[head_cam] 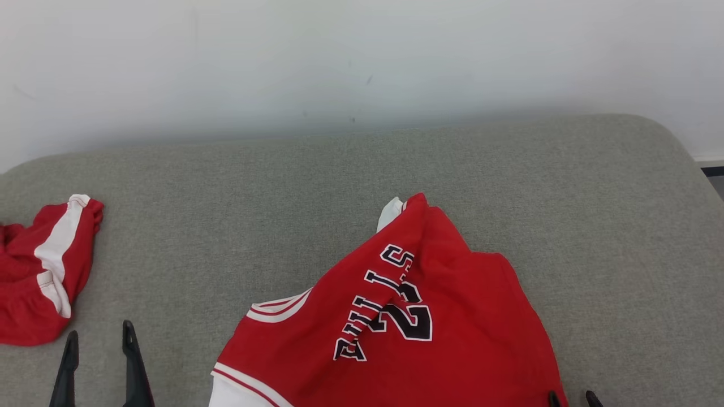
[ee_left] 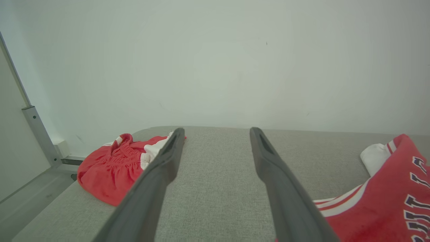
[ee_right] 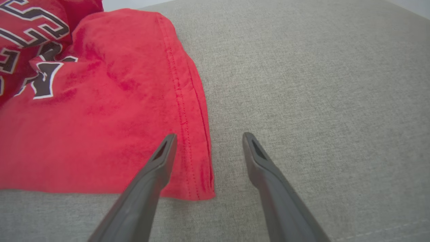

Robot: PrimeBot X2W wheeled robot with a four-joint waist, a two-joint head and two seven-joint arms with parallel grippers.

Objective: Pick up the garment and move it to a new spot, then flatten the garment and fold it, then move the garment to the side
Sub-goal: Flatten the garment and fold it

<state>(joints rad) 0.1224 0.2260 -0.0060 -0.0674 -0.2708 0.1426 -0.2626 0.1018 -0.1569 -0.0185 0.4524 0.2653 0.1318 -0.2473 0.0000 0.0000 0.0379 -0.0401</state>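
The left gripper (head_cam: 100, 333) stands with its two dark fingers spread wide and nothing between them. In the left wrist view (ee_left: 217, 131) the fingers point level, high above the bare grey cushion (head_cam: 396, 164), toward the white wall (head_cam: 339, 56), touching no cloth.

The right gripper (head_cam: 572, 395) is also spread wide and empty. In the right wrist view (ee_right: 210, 136) it angles down at the cushion, one finger over the stitched hem of the red jersey (ee_right: 100, 117) and the other over bare fabric beside it. Whether either tip touches anything cannot be told.

The red jersey (head_cam: 407, 316) lies rumpled at the cushion's near edge, right of centre, its black-and-white lettering creased and partly folded under. Its lower part is cut off by the bottom of the head view. In that view the right gripper shows as two fingertips only.

A pair of red shorts (head_cam: 34, 282) with a white stripe is bunched at the cushion's left edge, well apart from the jersey and partly cut off.
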